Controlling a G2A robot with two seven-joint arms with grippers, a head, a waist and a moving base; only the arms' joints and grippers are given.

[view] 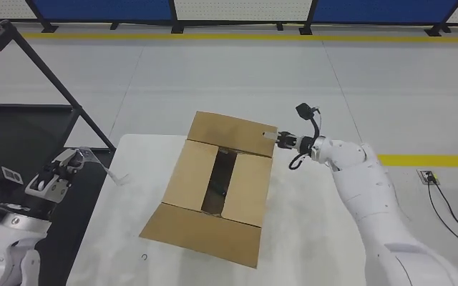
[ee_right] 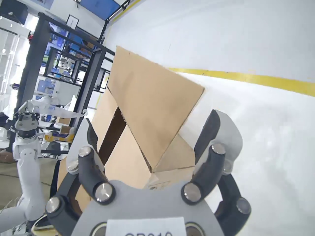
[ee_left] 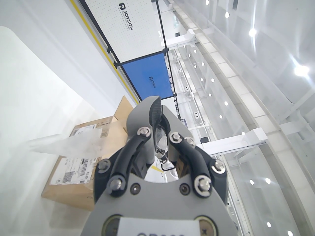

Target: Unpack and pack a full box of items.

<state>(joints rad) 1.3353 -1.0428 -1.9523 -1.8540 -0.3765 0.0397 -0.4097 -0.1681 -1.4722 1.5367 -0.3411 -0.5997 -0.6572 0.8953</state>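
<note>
A cardboard box sits mid-table, its top flaps parted over a dark slit. The right gripper, fingers spread wide, straddles a corner of the raised far flap. Beyond the table's left edge, the left gripper is pinched tight on a clear strip that trails toward the box.

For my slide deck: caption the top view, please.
Right gripper open at the far flap of the cardboard box; left gripper holds a clear plastic strip beside the table.
</note>
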